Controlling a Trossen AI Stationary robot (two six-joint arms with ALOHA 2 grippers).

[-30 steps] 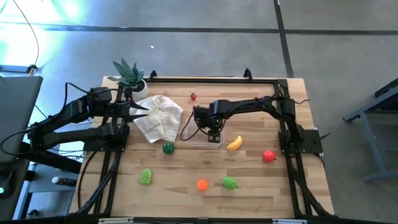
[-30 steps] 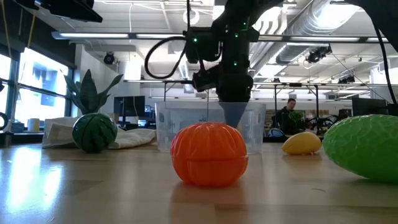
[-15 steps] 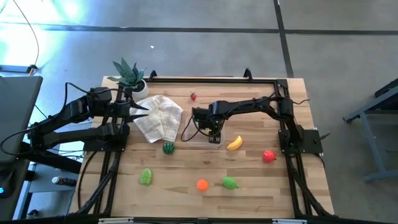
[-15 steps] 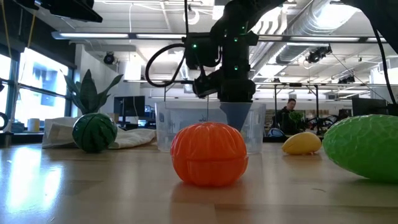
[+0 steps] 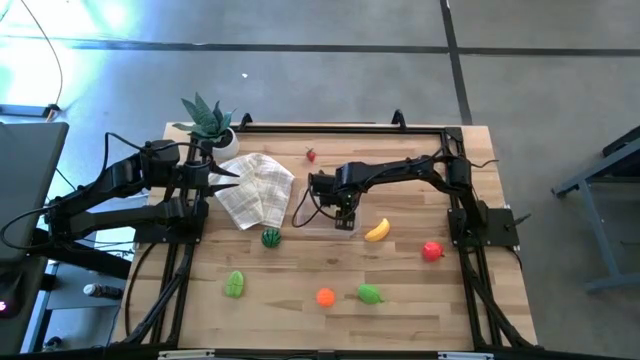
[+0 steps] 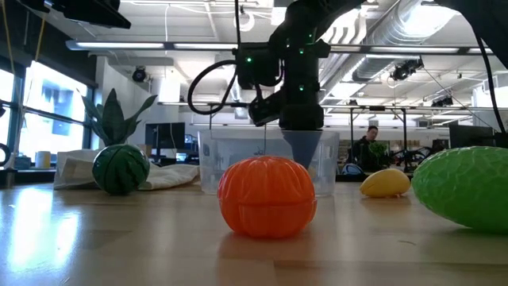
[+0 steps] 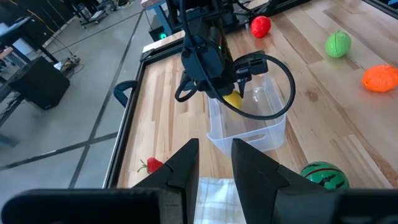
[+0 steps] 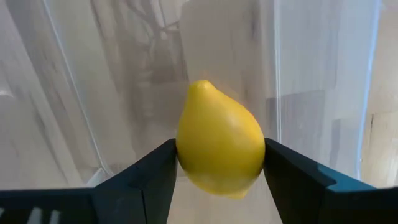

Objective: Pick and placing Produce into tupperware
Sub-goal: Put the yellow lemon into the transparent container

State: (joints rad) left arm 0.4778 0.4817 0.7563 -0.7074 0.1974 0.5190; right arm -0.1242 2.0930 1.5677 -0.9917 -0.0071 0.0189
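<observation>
The right arm (image 5: 400, 172) blocks the tupperware (image 7: 249, 118); bare wood (image 5: 400, 315) around stays passable.

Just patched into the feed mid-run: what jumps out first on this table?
The right gripper reaches down into the clear tupperware at mid-table, a yellow lemon between its fingers. Bright toy produce lies around it: an orange nearest the low camera, a banana beside the tupperware. The left gripper waits over a checked cloth.
</observation>
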